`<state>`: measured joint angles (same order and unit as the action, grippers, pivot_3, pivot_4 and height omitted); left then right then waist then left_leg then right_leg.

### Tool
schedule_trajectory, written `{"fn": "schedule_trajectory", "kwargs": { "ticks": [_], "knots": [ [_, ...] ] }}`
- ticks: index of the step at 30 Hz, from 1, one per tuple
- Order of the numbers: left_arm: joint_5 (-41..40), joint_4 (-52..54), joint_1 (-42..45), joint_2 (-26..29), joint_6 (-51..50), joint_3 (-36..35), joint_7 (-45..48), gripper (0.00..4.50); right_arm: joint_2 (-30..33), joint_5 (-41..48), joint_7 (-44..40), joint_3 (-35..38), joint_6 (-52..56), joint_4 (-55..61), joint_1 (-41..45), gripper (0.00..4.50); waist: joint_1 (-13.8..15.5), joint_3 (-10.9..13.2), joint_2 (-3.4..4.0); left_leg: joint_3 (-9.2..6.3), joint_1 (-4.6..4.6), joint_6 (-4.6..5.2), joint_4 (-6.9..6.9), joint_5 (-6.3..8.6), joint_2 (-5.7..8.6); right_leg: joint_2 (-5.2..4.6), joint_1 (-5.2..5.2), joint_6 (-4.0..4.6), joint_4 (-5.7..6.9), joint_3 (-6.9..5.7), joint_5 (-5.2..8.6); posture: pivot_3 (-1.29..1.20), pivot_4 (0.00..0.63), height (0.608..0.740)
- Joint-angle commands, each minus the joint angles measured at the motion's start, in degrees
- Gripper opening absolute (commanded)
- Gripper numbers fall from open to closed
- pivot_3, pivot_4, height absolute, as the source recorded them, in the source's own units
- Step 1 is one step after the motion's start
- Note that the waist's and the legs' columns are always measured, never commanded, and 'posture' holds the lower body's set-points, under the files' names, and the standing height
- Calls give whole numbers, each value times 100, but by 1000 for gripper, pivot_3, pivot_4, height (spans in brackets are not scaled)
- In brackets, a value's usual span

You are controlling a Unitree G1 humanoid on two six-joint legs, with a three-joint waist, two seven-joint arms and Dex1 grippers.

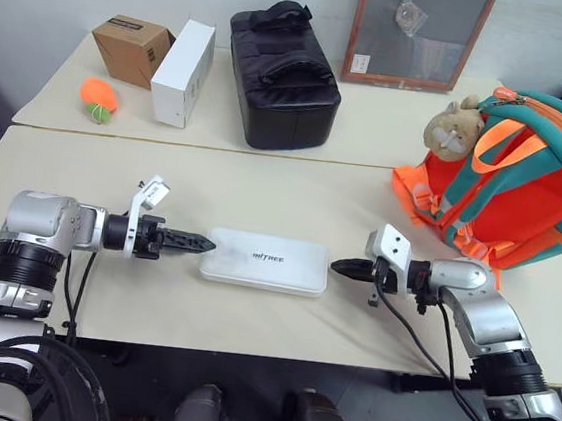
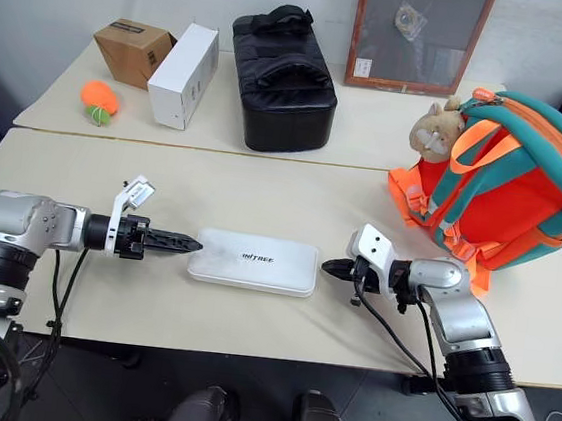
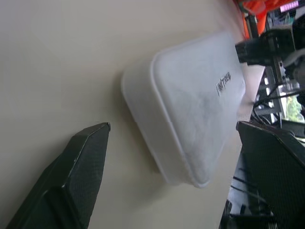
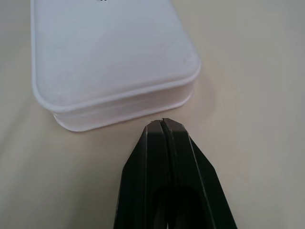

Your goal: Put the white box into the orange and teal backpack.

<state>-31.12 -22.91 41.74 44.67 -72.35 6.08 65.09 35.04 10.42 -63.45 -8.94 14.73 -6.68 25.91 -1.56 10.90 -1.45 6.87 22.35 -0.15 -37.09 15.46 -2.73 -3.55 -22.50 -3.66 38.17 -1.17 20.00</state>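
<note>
You see the white box (image 1: 266, 260) flat on the worktop (image 1: 263, 189) at centre frame, the left gripper (image 1: 200, 244) with jaws wide, the right gripper (image 1: 338, 267) with jaws closed on nothing.

Lighting: bright, even, diffuse, from overhead; worktop (image 1: 264, 184) evenly lit, no glare.
Shadows: soft and faint. Thin shadow hugs the box (image 1: 266, 261) along its near edge; a pale one lies beside the box corner in the right wrist view.
Sharpness: head views crisp across the worktop.
Blur: left wrist view smeared on the box and background, box lettering streaked, left pincer (image 3: 171, 176) fingers (image 3: 71, 181) sharp.
Right wrist view: box edge sharp, right pincer (image 4: 163, 123) fingers slightly soft.
</note>
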Motion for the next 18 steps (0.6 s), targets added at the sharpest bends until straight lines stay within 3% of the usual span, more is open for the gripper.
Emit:
{"fn": "schedule_trajectory", "kwargs": {
  "ticks": [1,7,16,18],
  "knots": [
    [145,-132,69,-310,-57,559,118,4469,1,38,53,58,-110,290,-63,0,6,0,0,0,0,0,0,0,0,0,0,0,0,0,0,0,150,740],
    [185,-848,760,-1100,194,164,-73,4469,-62,-16,153,-4,-166,432,-182,0,112,-1,1,-1,0,9,-15,0,4,-1,6,-6,-1,1,-3,0,150,740],
    [293,-1142,1110,-1275,283,368,373,4469,-125,-48,293,6,-206,498,-277,0,70,0,1,1,11,7,-10,0,-1,5,-5,-11,-8,2,-6,0,150,740],
    [229,-1189,1189,-1222,249,316,511,4060,-145,-63,344,3,-226,508,-317,0,42,0,1,2,12,7,-14,0,0,5,-4,-11,-9,2,-6,0,150,740]
  ]
}}
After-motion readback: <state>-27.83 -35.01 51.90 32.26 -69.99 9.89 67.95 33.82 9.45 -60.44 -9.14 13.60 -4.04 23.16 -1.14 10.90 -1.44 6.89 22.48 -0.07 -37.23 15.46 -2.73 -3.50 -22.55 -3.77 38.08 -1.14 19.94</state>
